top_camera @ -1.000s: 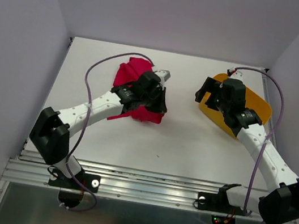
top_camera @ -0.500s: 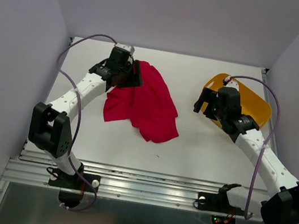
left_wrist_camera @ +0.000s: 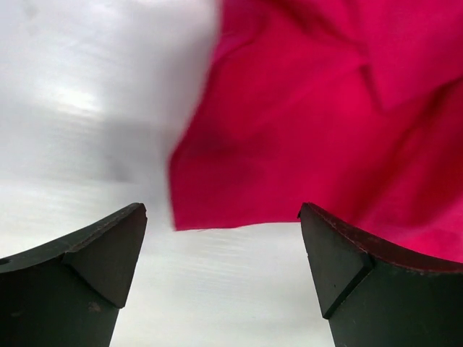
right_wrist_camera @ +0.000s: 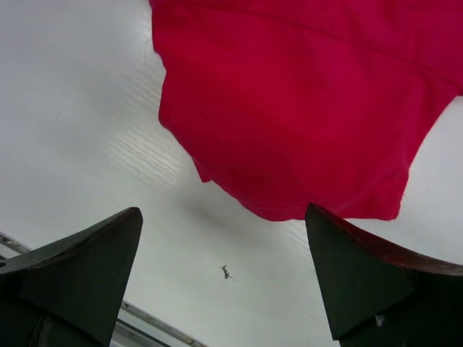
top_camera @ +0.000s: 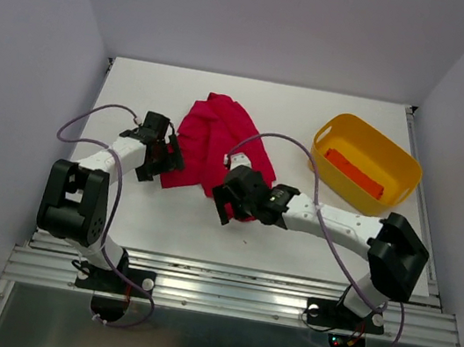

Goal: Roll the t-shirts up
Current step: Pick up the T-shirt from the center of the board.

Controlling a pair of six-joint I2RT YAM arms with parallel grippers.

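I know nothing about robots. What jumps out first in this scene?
A crumpled crimson cloth t-shirt lies mid-table, with the left gripper and the right gripper open at its edges. At the far right, a yellow plastic tub holds a narrow orange-red cloth roll.

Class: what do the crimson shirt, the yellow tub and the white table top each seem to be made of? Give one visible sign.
Crimson t-shirt: soft matt cloth, likely knit; it lies in folds and wrinkles.
Yellow tub: probably moulded plastic; smooth, evenly coloured walls, rounded rim.
White table top: hard, faintly glossy, perhaps laminate; fine grain lines show.
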